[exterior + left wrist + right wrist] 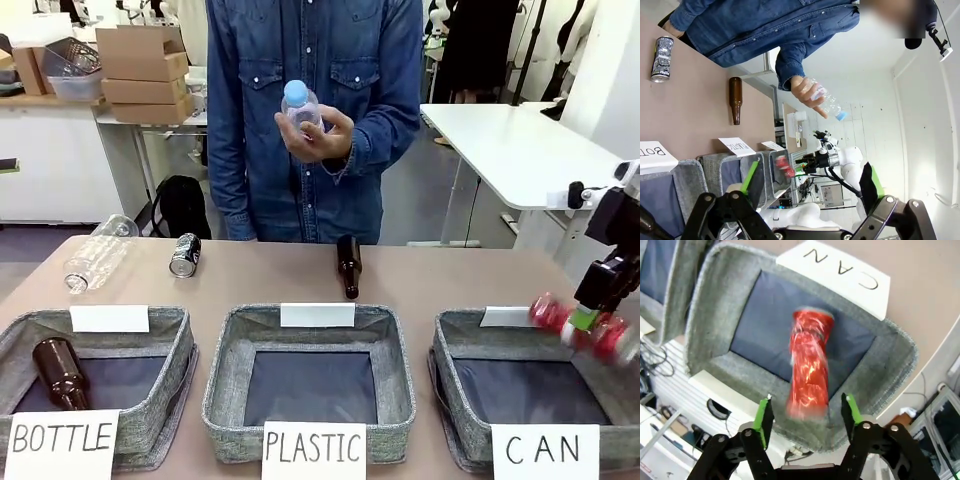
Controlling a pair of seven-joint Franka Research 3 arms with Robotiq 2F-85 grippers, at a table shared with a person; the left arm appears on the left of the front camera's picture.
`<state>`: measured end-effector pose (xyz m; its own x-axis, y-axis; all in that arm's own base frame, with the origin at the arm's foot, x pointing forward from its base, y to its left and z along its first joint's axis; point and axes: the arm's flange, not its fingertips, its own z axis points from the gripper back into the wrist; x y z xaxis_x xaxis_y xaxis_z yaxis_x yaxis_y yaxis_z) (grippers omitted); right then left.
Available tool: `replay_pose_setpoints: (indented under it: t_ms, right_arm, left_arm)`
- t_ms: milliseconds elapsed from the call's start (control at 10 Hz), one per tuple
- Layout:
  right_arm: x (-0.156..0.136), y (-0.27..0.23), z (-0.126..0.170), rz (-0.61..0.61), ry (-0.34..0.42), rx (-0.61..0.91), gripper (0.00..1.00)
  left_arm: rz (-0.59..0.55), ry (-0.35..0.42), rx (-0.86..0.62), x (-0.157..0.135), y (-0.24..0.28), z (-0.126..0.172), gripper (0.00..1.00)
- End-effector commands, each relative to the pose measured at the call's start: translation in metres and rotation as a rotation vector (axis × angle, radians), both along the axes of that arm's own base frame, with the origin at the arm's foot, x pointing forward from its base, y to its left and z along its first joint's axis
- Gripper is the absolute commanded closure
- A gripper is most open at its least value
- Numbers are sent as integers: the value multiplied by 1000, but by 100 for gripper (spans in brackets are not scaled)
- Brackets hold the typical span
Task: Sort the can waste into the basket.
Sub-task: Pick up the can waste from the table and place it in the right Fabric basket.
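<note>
- The right gripper [806, 400] hangs over the CAN basket [705, 320], jaws spread wider than the red can [809, 370], which is blurred and apparently loose between them.
- I'd hold there until it lands inside.
- The black-and-silver can [185, 254] lies on the table [450, 275].
- The left gripper [811, 167] is spread wide, empty.

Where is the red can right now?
Front view, robot's right: the red can, blurred, sits between the open fingers of the right gripper, above the right side of the CAN basket.
</note>
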<state>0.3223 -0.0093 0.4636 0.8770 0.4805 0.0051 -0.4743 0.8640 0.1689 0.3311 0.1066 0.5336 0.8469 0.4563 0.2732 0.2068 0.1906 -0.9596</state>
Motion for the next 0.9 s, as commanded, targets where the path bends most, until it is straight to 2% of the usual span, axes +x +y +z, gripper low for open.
replay_pose_setpoints:
  t_ms: [0, 500, 600, 700, 800]
  right_arm:
    - [5, -3, 2, 30, -13, -13, 0]
    - [8, -3, 3, 2, -16, 36, 0]
    - [12, -7, 14, -94, -59, 205, 0]
    - [16, -14, 32, -148, -100, 509, 0]
    - [19, -22, 47, -258, -100, 845, 0]
  left_arm:
    - [-1, -27, -15, 0, -1, 1, 0]
    - [-1, -27, -15, 0, -1, 1, 0]
    - [-1, -27, -15, 0, -1, 1, 0]
    - [-1, -27, -15, 0, -1, 1, 0]
    - [-1, -27, -15, 0, -1, 1, 0]
